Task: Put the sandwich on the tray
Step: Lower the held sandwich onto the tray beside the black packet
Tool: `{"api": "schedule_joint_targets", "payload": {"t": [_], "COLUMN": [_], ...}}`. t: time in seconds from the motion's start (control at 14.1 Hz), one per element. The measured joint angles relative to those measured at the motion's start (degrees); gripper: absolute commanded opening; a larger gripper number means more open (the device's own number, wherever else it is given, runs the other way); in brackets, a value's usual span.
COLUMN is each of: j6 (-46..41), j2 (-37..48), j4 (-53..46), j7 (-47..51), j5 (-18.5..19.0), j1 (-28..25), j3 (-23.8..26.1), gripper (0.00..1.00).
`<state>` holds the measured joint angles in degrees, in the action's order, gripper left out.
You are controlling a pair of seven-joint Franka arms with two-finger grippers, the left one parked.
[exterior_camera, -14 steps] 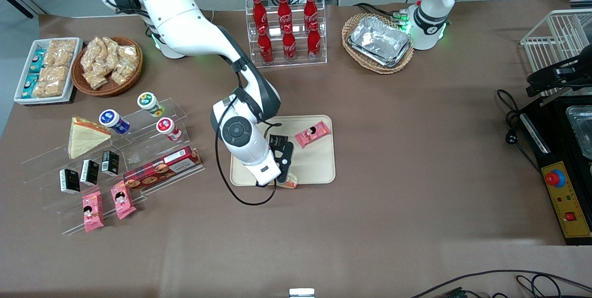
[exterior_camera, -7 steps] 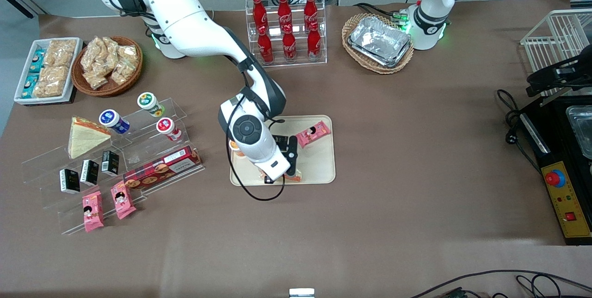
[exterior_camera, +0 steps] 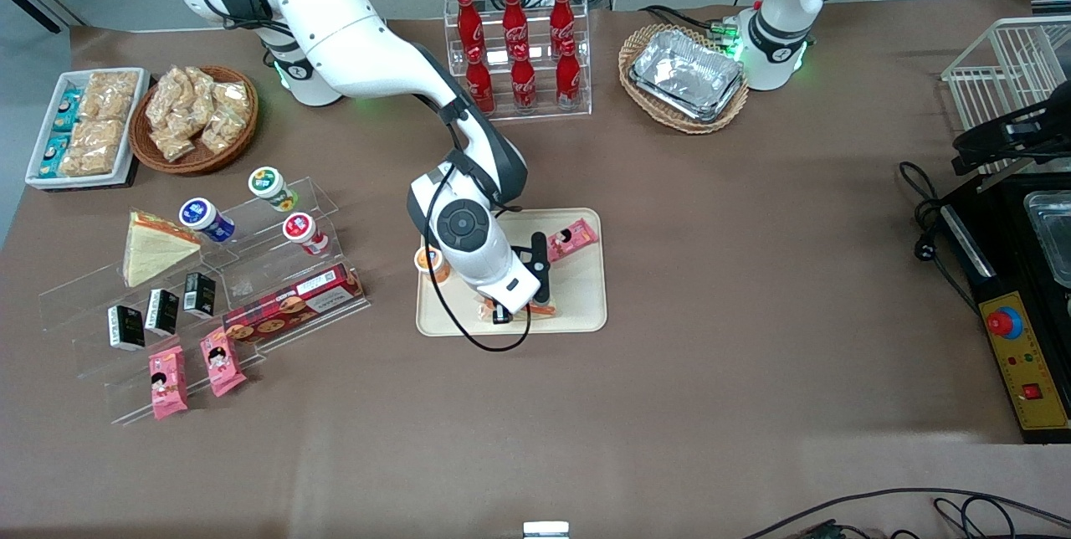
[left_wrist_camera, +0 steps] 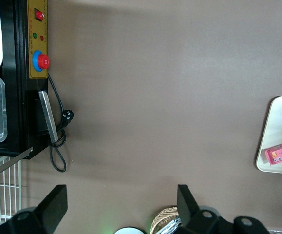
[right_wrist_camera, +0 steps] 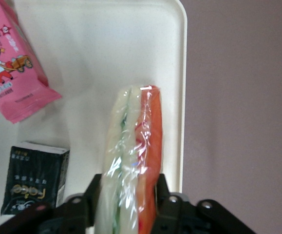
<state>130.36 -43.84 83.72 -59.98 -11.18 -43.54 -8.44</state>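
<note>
We see the gripper [right_wrist_camera: 126, 200] closed on the sandwich [right_wrist_camera: 133, 156], w/ the wedge pinched on both flat sides and standing on edge, orange-red filling strip facing up at the wrist cam. The sandwich hangs over the tray [right_wrist_camera: 106, 53], close to the tray's rim; whether it touches the tray surface we can't tell.

In the front view the gripper [exterior_camera: 535, 292] sits near frame centre, over the part of the tray [exterior_camera: 586, 296] nearest the camera, and only a sliver of the sandwich [exterior_camera: 542, 310] shows under the wrist.

Also on the tray: a pink snack pack [exterior_camera: 571, 239] in the part farthest from the front cam, and a small black box [right_wrist_camera: 33, 178] beside the sandwich, seen in the wrist view. An orange-lidded cup [exterior_camera: 429, 262] stands at the tray's edge toward the working arm's end of the table.

At left of the front frame, a second sandwich wedge [exterior_camera: 151, 248] rests on the clear display rack [exterior_camera: 276, 271], well apart from the tray.
</note>
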Motion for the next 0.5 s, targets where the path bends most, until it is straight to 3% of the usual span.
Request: {"api": "schedule_joint_targets", "payload": {"t": [0.5], "j6": [0.0], "j2": [-0.05], "j4": [0.1], "j7": [0.0], "j5": [0.0], "j1": [0.36], "j3": [-0.07], "gripper": [1.0]}}
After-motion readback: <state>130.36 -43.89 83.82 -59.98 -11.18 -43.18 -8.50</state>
